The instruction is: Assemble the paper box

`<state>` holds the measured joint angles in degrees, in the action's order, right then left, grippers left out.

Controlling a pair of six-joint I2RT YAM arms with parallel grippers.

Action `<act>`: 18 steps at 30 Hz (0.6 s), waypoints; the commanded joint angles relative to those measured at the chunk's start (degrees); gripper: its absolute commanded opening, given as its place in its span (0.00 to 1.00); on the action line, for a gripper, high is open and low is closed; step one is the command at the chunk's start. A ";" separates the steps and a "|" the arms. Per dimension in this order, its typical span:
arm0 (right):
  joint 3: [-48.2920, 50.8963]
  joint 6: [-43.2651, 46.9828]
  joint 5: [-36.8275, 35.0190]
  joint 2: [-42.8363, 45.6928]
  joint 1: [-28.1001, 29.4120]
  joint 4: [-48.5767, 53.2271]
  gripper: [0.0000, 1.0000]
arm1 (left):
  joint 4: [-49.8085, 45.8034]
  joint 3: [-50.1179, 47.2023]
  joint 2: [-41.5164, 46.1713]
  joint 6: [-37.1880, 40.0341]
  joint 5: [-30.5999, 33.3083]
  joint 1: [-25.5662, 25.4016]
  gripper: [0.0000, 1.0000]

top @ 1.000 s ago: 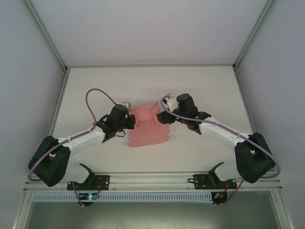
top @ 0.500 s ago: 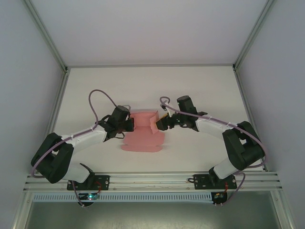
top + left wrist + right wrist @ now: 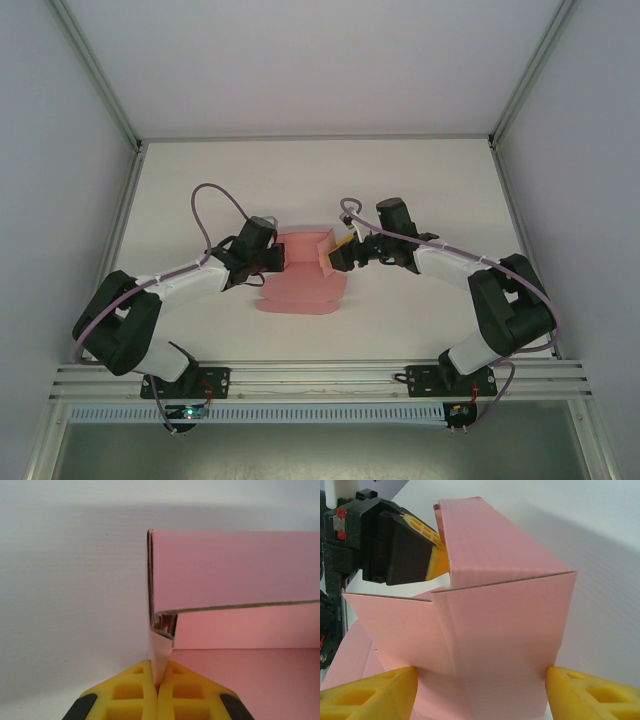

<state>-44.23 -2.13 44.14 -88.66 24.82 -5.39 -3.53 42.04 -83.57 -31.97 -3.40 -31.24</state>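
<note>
Top external view: a second ago the paper box was sagging between the two grippers, with a big loose panel drooping toward the arm bases. Now it's down on the counter and reads more like a shallow tray than a floppy sheet. The base lies flat, a wall stands up at each gripper's end, and one panel is still flat on the side nearest the bases. The right arm has also tucked in and come lower. Over the last half second it has barely shifted, so the big move looks done.

The left gripper hasn't let go. In its wrist cam the left gripper has its yellow fingers pressed together on the thin edge of a standing wall. The paper box rises straight ahead of the fingertips and folds off to their right.

The right gripper sits at the opposite end. In its own cam the right gripper is spread wide, one finger at each side of the upright end panel of the paper box. The tips look right against the card, but I can't tell if they're actually squeezing. The left gripper shows just beyond the far wall.

My read: the walls are up but nothing looks locked in yet. The flat panel and corner tabs probably still need tucking, and thin card like this will likely spring back if either side lets go.
</note>
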 commanded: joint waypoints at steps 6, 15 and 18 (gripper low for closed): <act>-1.72 3.07 -10.80 -0.81 4.23 2.72 0.67 | 5.24 3.31 -0.58 -0.44 -7.50 -0.85 0.00; -1.25 -2.09 -36.60 -3.00 11.38 -1.17 0.52 | 4.64 4.54 -2.40 -0.33 -8.86 -0.84 0.00; -1.64 -3.23 -43.58 -3.86 12.87 -1.93 0.44 | 4.67 4.65 -2.61 -0.28 -9.28 -0.90 0.00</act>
<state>-45.17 -3.75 9.45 -90.39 35.20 -5.52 -3.46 44.27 -85.60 -31.92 -4.49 -31.00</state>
